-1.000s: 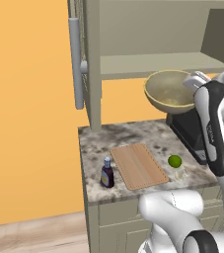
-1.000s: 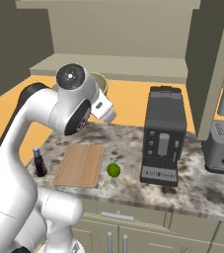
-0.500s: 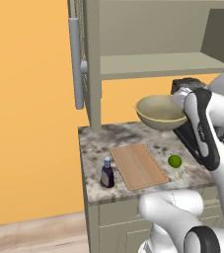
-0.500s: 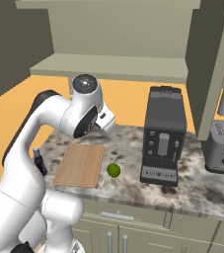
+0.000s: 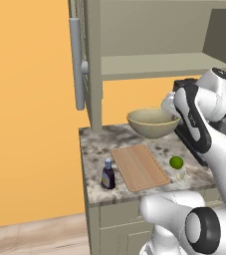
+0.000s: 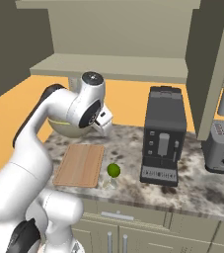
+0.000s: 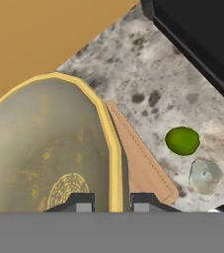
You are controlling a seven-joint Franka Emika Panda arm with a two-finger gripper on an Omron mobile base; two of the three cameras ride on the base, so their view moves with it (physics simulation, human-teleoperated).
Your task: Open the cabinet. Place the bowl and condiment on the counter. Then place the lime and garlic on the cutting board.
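Nearest the base, at the front left of the table [image 5: 97, 191], stands the condiment [image 5: 107, 174] — a small dark bottle with a purple-blue cap, upright, just beside the left edge of the cutting board [image 5: 139, 166]. The board lies flat with nothing on it. Off its right side sit the lime [image 5: 176, 162] and, touching it on the near side, the pale garlic [image 5: 181, 174]; both rest on the stone, just beside the board but not on it. In the hand view the lime [image 7: 182, 140] and the garlic [image 7: 205, 176] lie side by side past the board's rounded corner.

Behind the board is the bowl [image 5: 153, 122], mouth up and level, low over the back of the table; whether its base touches the stone cannot be told. The tool [image 7: 113, 201] is clamped on the bowl's rim at the right side — the hand view shows one fingertip [image 7: 80, 201] inside the yellowish rim and the other outside it, the rim pinched between them.

To the right of the bowl a black coffee machine [image 6: 163, 136] stands against the wall, and further right a grey toaster [image 6: 223, 147]. Above it all the cabinet [image 5: 149, 64] is open, its left door [image 5: 77, 60] swung outward with the long bar handle showing, its inner shelf bare.
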